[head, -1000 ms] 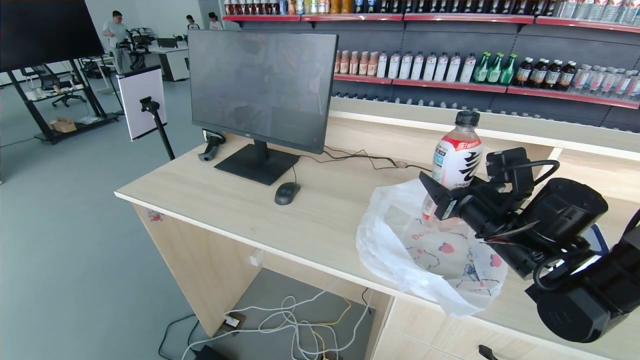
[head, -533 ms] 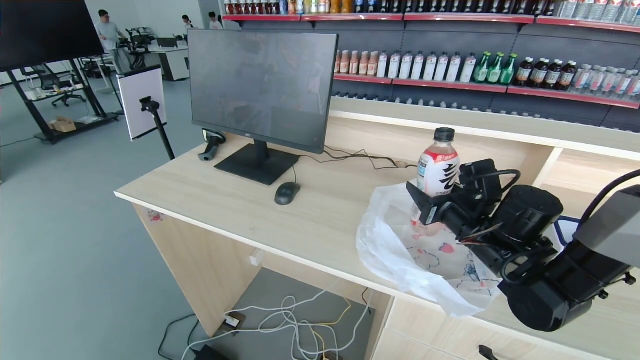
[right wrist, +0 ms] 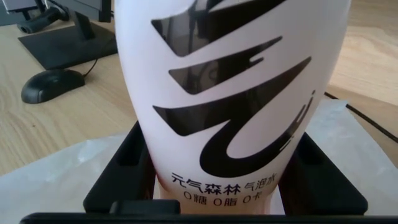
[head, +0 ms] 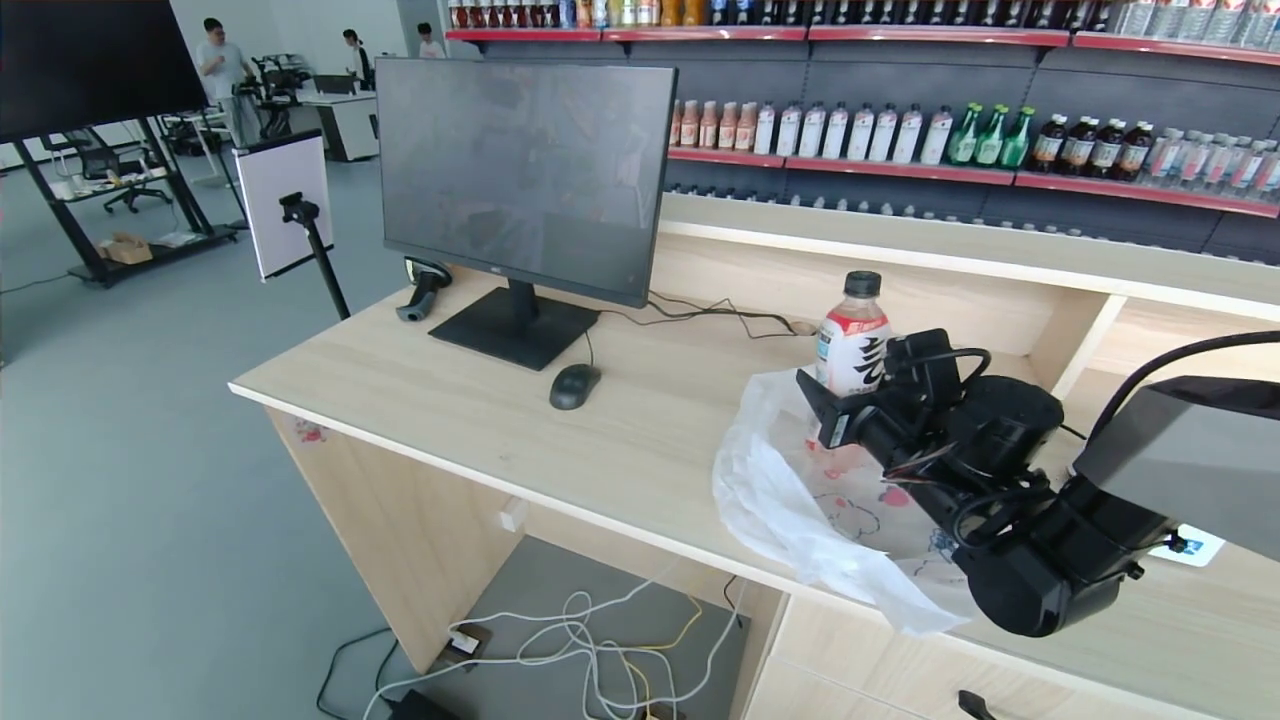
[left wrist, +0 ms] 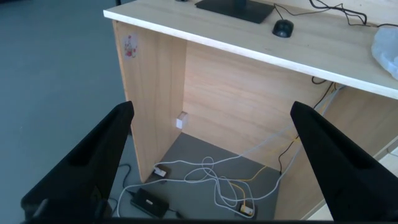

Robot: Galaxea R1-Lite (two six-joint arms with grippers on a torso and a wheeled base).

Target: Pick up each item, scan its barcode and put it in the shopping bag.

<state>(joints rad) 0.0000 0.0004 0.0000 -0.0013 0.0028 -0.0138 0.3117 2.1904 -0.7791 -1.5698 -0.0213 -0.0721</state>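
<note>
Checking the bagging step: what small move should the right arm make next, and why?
Probably lower the right tool a little into the shopping bag before opening. It is shut on the upright bottle, whose base is at the bag's mouth; whether it rests on the counter is unclear.

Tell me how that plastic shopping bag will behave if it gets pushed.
Probably floppy: the shopping bag lies thin and crumpled on the counter, so it would likely bunch or slide rather than resist. Its mouth may collapse, since nothing visibly props it open.
</note>
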